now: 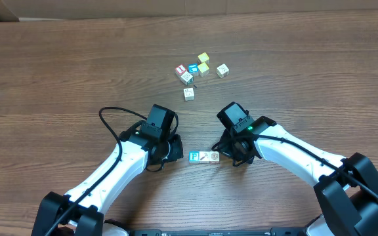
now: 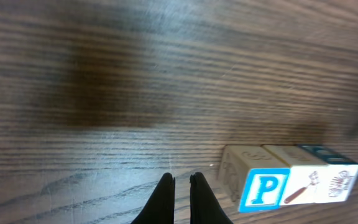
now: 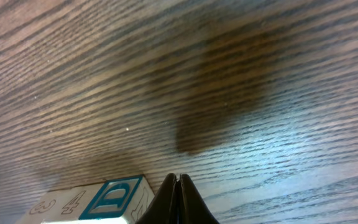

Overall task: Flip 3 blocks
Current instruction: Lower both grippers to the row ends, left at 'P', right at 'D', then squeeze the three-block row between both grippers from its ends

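My left gripper (image 2: 182,180) and right gripper (image 3: 179,180) sit clenched, empty, flanking the blocks (image 1: 204,157) toward the desk's (image 1: 58,65) near edge.

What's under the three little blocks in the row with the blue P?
Only the brown wooden table. The row of three small wooden picture cubes rests flat on it, so their bottom faces are covered and cannot be seen.

- Overhead: bright, even light; the tabletop (image 1: 58,65) looks sharp, shadows faint.
- Left wrist: grain beyond the left tool (image 2: 182,190) is blurred, under a soft dark shadow.
- Right wrist: crisp grain, bluish glare, dark shadow patch beyond the right tool (image 3: 179,190).
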